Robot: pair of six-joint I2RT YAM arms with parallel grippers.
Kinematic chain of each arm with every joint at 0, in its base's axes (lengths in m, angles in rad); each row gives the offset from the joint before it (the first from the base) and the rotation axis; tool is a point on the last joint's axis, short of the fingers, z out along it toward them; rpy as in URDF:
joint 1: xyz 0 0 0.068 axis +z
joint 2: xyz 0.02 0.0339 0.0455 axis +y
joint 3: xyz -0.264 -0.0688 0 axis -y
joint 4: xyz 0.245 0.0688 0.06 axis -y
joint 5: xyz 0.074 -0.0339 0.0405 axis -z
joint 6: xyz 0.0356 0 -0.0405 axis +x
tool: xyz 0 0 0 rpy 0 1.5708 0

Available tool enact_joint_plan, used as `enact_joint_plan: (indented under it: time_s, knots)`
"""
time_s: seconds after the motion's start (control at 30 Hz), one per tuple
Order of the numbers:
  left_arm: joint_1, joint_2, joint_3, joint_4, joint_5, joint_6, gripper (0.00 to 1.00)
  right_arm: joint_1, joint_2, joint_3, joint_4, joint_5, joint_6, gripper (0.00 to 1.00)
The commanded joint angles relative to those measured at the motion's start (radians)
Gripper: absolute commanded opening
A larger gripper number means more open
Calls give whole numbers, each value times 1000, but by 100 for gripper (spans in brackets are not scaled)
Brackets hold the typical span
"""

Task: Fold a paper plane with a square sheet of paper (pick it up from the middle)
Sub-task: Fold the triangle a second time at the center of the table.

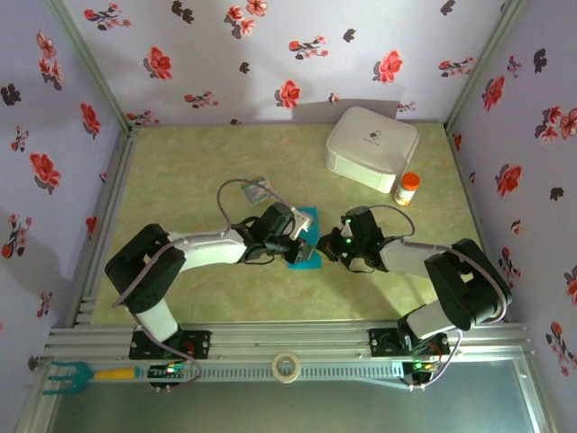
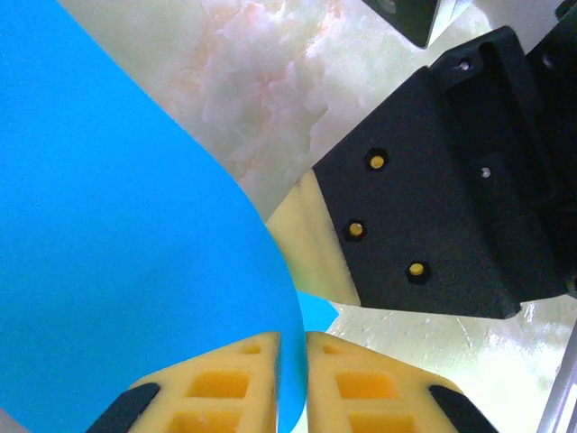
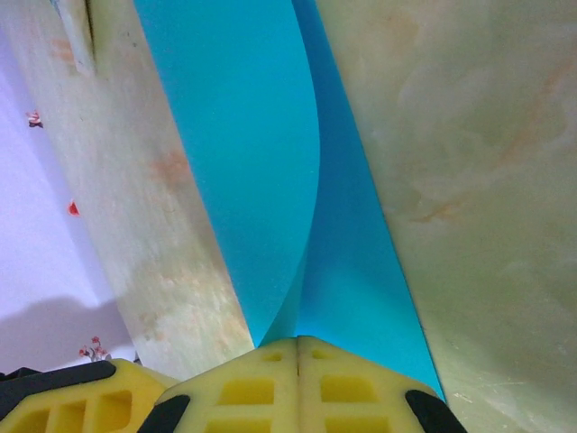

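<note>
Inspection ran left to right. On the marbled green-cream table, a small printed card lay flat, far of my left arm and clear of the work.

My left pincer was slightly open, its yellow ribbed pads at the left side of the square sheet of paper. A thin blue strip showed between the pads.

The sheet sat at the middle of the table, directly between my two pincers and touching both. It was thin, matt and bright turquoise, already narrower than square. One layer bowed up in a smooth curve rather than lying flat. Its long axis ran near to far, slightly tilted. Neither arm was the nearer, as each was at one long side.

My right pincer was pressed fully together on the sheet's right side. Two blue layers met in a soft, unpressed fold at the seam of the pads.

Further right and far stood a white rounded box with a smooth shell. Just beside it was a small orange-and-white bottle.

Judgement: the coming move turned on the sheet being held from the right side only, so any crease would have to follow its near-far axis. The paper looked limp and apt to buckle or tear under uneven pull.
</note>
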Motion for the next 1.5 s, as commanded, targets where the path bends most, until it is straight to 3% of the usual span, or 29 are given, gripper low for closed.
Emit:
enact_joint_plan:
  time_s: [0.0,0.13,0.4,0.9,1.2,1.47]
  knots:
    - [7,3,9,-23,-10,22,15,3,5,0,17,-4,14,4]
    - [7,9,8,-12,1,22,15,3,4,-5,19,-1,16,4]
    - [7,-1,8,3,7,24,0,4,-9,-7,-40,21,-5,5]
    - [12,-8,12,-3,7,16,0,23,48,-5,-55,48,-29,3]
    - [41,3,24,-47,19,54,1,23,54,61,-326,167,-174,1]
    - [62,62,76,-107,0,100,2,23,54,76,-348,175,-199,1]
